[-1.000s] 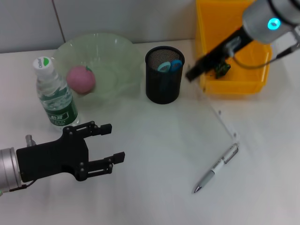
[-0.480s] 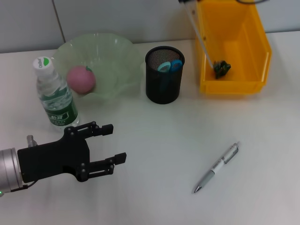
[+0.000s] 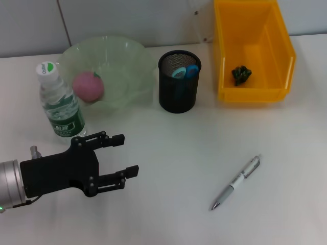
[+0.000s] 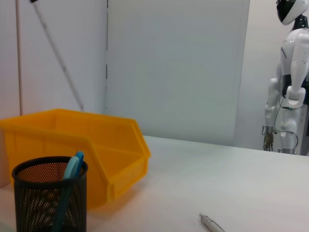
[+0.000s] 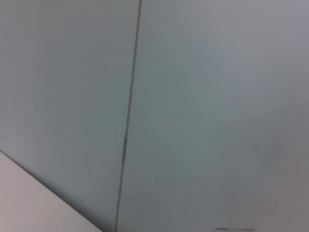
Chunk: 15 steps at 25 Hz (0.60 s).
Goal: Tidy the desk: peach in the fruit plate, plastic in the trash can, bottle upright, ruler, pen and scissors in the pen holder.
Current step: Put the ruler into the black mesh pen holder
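A pink peach [image 3: 88,85] lies in the pale green fruit plate [image 3: 127,56]. The water bottle [image 3: 60,102] stands upright beside it. Blue scissors handles [image 3: 185,71] stick out of the black mesh pen holder [image 3: 178,97]. Dark crumpled plastic [image 3: 241,74] sits in the yellow trash can [image 3: 278,46]. The pen [image 3: 237,182] lies on the table at the front right. A clear ruler [image 4: 58,55] hangs slanted in the air above the trash can, and whatever holds it is out of frame. My left gripper [image 3: 127,153] hovers open and empty in front of the bottle. The right gripper is out of view.
The white table [image 3: 184,153] runs back to a grey wall. In the left wrist view a white humanoid robot [image 4: 289,77] stands far beyond the table. The right wrist view holds wall and a corner of the table.
The right arm has risen out of the head view, lifting the ruler off the table and up over the yellow trash can. The left gripper has barely moved.
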Available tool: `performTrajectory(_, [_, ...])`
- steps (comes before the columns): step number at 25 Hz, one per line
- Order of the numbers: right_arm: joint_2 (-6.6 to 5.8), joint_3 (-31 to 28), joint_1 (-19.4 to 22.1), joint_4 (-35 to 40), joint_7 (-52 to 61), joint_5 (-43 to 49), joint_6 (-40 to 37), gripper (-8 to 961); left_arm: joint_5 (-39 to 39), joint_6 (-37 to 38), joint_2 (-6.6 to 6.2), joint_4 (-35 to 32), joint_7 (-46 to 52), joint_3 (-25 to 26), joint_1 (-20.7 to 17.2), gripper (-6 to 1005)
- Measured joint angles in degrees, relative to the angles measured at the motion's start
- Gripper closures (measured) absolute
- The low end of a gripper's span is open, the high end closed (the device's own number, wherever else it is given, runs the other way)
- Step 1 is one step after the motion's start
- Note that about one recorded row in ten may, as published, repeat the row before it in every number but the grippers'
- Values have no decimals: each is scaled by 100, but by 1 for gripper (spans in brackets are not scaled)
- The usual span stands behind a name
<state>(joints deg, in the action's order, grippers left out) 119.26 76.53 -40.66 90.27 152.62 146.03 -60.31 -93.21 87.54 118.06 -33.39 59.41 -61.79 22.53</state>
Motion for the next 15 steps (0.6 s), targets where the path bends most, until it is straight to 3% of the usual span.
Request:
performTrajectory(7, [1,283,132,-699,-248,-601,890,578,3,-1,6,0,0,3,14,244])
performTrajectory(15, [1,303,310,-1089,-624,-1275,1299,577,5,-10,6,0,0,48,30,244])
